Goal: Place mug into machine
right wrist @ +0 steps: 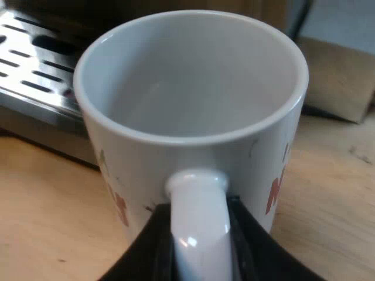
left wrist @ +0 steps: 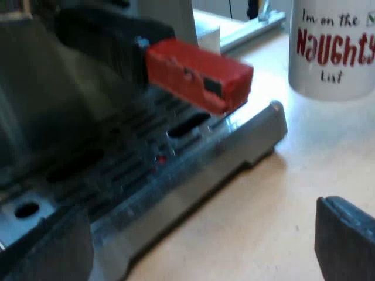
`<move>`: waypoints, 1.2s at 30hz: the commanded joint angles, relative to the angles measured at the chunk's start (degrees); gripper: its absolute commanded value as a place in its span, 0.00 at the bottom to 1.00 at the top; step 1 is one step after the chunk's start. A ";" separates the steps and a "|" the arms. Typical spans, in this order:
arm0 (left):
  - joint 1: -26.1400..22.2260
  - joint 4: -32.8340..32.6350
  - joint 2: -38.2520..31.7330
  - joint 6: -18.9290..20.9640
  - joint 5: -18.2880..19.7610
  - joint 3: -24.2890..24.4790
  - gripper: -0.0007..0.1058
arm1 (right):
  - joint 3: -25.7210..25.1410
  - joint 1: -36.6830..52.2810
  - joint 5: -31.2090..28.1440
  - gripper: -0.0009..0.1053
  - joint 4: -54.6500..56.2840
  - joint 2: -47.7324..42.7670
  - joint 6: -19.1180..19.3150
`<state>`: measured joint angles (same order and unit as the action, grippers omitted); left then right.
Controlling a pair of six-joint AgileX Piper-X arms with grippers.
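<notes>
My right gripper clamps the handle of the upright mug just ahead on the table, drip tray close beyond it; my left gripper gapes wide, farther away.

Pale wooden table, mug standing on it, espresso machine resting nearby

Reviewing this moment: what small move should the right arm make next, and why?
Probably lift the mug slightly and ease it toward the drip tray. The right gripper clasps its handle, the mug seems to stand on the table beside the tray, and the tray's edge sits higher.
</notes>
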<state>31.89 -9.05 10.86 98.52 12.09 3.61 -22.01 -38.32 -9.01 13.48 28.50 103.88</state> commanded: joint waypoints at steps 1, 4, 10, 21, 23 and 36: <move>0.19 3.42 0.03 0.60 -2.18 -0.56 0.74 | -1.14 -4.50 -3.61 0.01 -3.53 0.66 -1.20; 0.19 4.69 0.03 0.60 -4.22 -1.36 0.74 | -1.14 -9.57 -6.82 0.01 -6.86 3.56 -1.22; 0.19 5.75 0.03 0.60 -4.25 -1.47 0.74 | -1.14 -14.69 -10.41 0.01 -16.50 12.50 -4.12; 0.19 6.71 0.03 0.62 -4.14 -1.47 0.74 | -1.94 -14.99 -10.90 0.01 -39.74 33.08 -4.87; 0.19 6.71 0.03 0.62 -4.14 -1.47 0.74 | -3.05 -14.99 -11.44 0.01 -39.86 35.11 -4.66; 0.19 6.71 0.03 0.62 -4.14 -1.47 0.74 | -12.21 -14.99 -11.44 0.01 -44.98 50.23 -4.66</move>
<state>31.89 -3.30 10.85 98.52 8.29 2.13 -32.89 -53.27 -19.97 -28.54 78.53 99.01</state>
